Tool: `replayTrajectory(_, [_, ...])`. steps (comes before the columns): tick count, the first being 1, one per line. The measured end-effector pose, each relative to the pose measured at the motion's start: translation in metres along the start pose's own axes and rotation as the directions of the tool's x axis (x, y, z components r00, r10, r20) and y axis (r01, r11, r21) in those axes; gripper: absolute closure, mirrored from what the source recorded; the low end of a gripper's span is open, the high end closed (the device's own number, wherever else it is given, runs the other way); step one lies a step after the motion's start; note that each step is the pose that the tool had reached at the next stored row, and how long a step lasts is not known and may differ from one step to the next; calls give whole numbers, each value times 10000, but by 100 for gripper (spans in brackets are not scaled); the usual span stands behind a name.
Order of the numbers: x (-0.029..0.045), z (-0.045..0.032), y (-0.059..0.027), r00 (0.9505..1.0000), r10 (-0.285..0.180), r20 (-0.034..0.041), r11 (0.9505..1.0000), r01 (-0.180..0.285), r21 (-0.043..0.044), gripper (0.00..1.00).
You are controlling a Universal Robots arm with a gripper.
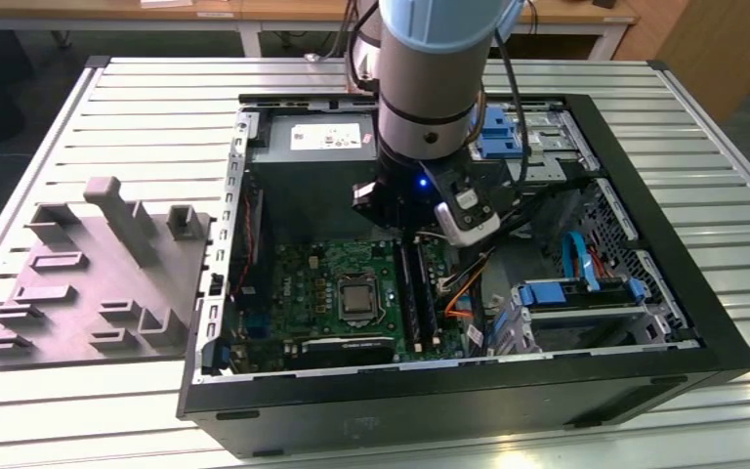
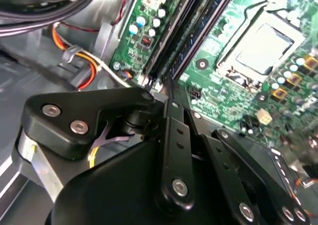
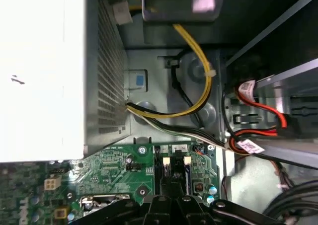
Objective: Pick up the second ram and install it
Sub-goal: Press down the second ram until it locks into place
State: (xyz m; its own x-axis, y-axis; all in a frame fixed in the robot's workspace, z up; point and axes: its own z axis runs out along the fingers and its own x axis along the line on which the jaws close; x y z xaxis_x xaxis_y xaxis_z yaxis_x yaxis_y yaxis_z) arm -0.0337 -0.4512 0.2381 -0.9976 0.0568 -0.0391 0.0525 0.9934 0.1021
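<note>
Exterior view, frame centre: my end effector (image 1: 410, 227) sits over the memory slots (image 1: 412, 283); gripper shut or nearly so, whether it grips anything unclear. Seating step, needing straight-down pressure.

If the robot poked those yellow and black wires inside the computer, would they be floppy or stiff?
Probably floppy: the bundle of yellow and black wires already bends in a loose curve. It likely wouldn't slide far, because a white tie pinches the yellow ones and one end runs up to the grey metal box. Probably light, being thin.
</note>
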Motion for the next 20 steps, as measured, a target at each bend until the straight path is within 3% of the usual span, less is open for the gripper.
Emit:
replayTrajectory(4, [-1, -15, -2, 10000, 0, 0, 10000, 0, -3, 90])
replayTrajectory(7, [-4, -20, -52, 10000, 0, 0, 10000, 0, -2, 90])
replayTrajectory(20, [-27, -60, -452, 10000, 0, -1, 10000, 0, -1, 90])
